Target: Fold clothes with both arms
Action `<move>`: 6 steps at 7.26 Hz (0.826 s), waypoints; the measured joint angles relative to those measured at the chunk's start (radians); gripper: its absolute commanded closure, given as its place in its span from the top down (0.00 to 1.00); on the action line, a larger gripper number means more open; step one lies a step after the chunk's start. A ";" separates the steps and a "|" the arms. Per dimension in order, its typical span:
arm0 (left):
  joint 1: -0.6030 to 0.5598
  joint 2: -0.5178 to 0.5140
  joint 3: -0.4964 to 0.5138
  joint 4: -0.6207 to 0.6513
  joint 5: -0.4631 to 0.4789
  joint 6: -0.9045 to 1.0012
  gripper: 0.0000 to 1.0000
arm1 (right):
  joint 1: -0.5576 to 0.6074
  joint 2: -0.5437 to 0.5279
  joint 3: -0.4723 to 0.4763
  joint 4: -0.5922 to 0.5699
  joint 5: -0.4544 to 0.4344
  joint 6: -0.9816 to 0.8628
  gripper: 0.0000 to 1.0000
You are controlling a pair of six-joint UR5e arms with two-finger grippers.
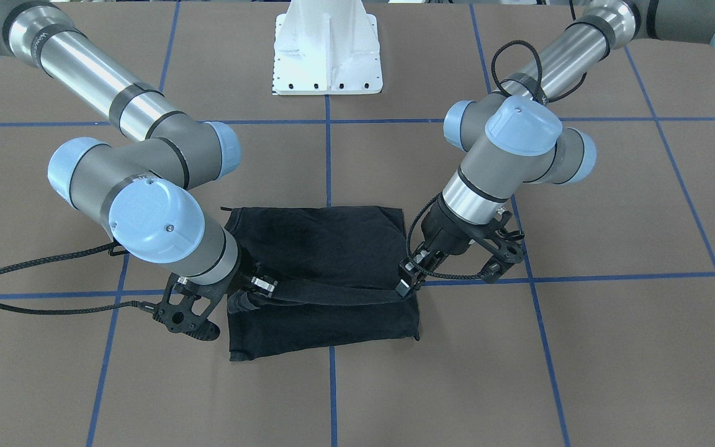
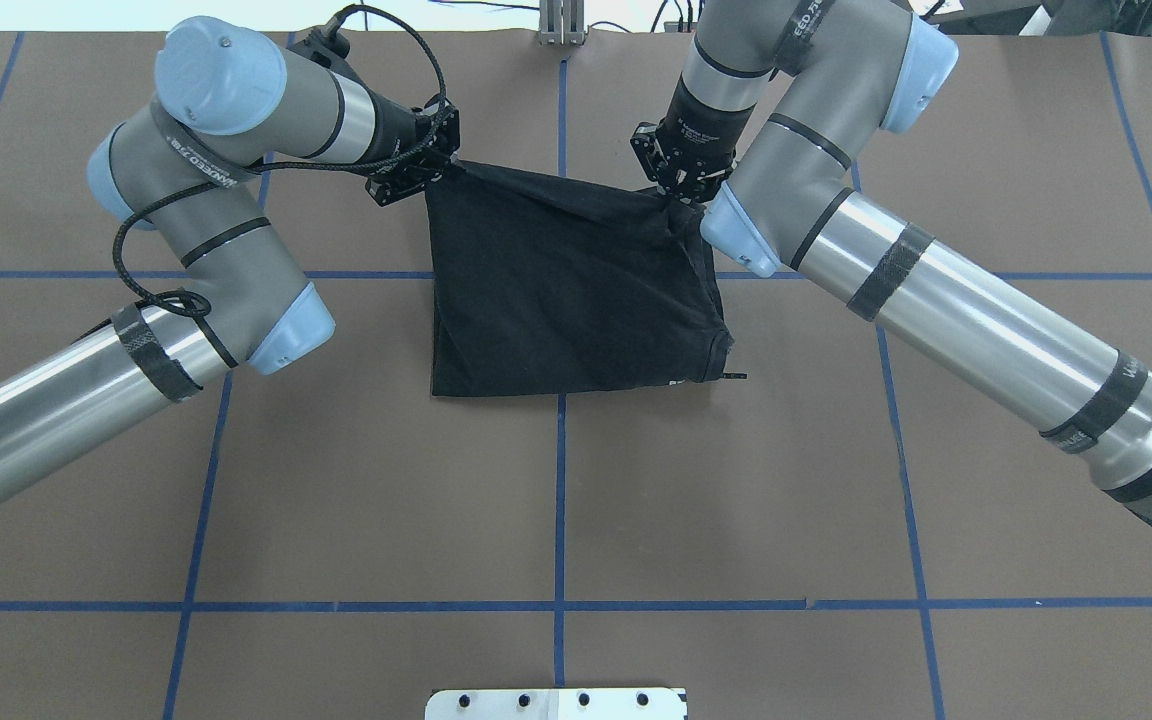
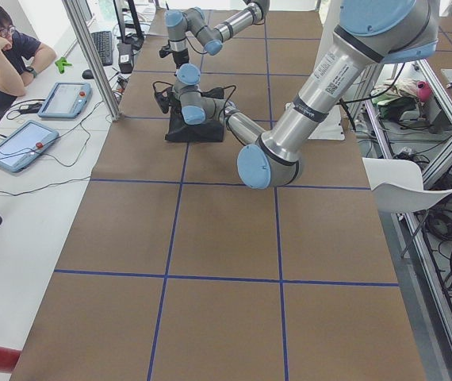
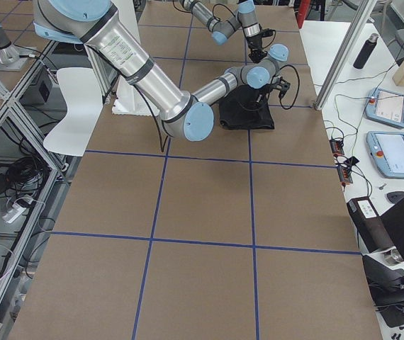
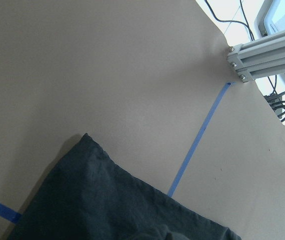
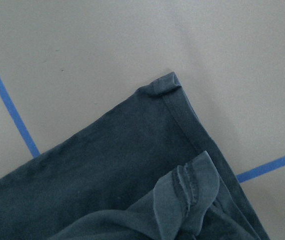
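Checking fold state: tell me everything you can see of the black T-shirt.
The black T-shirt looks like soft cotton and is folded into a rough rectangle. Its lower layers lie flat on the brown table. One edge is lifted and stretched taut between the left gripper and the right gripper, each pinching a corner where the fabric bunches. A stitched hem shows at the right pinch.

White lettering runs along a black strap (image 2: pixel 804 20) on the right arm (image 2: pixel 976 310), at 1 o'clock in the overhead view. It is too small to read. A similar band (image 2: pixel 201 160) on the left arm (image 2: pixel 36 400), at 10 o'clock, carries white print too small to make out. In the left-side view, a white label (image 3: pixel 328 69) on the near arm's silver tube is illegible.
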 measured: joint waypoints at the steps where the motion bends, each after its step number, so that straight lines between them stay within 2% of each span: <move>1: -0.001 -0.020 0.032 0.000 0.001 0.000 1.00 | 0.001 0.000 -0.018 0.027 -0.001 0.001 0.99; 4: -0.025 -0.043 0.059 0.007 -0.001 0.001 1.00 | 0.046 0.003 -0.037 0.065 0.004 -0.008 0.99; 6: -0.053 -0.036 0.028 0.020 -0.021 0.010 1.00 | 0.054 0.007 -0.011 0.067 0.008 -0.036 0.99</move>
